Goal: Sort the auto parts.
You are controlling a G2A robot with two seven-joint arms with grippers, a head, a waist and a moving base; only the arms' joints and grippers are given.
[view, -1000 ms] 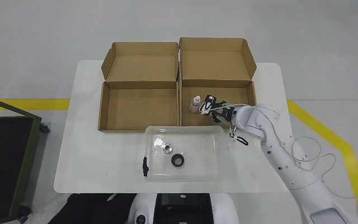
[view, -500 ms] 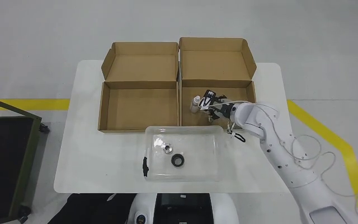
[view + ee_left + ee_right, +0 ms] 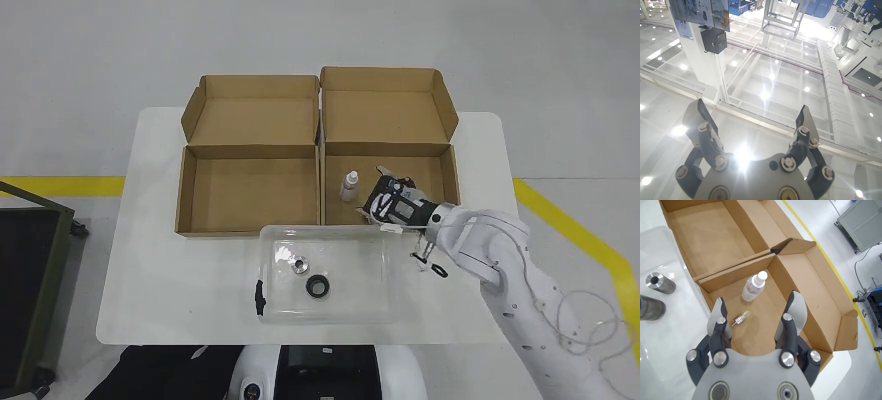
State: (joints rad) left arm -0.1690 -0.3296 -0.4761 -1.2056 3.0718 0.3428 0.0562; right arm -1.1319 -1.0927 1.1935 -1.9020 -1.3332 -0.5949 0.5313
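My right gripper [image 3: 385, 205] [image 3: 757, 298] hangs open and holds nothing, well above the right cardboard box [image 3: 452, 175] [image 3: 810, 294]. Beyond its fingertips lies a small clear spray bottle [image 3: 350, 185] [image 3: 754, 286]. A little metal-based bulb [image 3: 741, 317] rests on the box floor close to one finger. In the clear plastic bin [image 3: 325, 231] [image 3: 662, 332] sit a silver metal sleeve [image 3: 298, 266] [image 3: 659, 283] and a dark ring-shaped part [image 3: 318, 286] [image 3: 650, 309]. My left gripper [image 3: 752, 107] is open and points up at the ceiling.
The left cardboard box [image 3: 250, 190] [image 3: 706, 237] stands beside the right one, both with lids folded back. A small black piece [image 3: 259, 297] sits at the bin's left rim. White table [image 3: 160, 260] lies bare to the left of the bin.
My right gripper has drawn back from beside the spray bottle toward the box's near wall and the bin. The bottle and the parts in the bin have stayed put.
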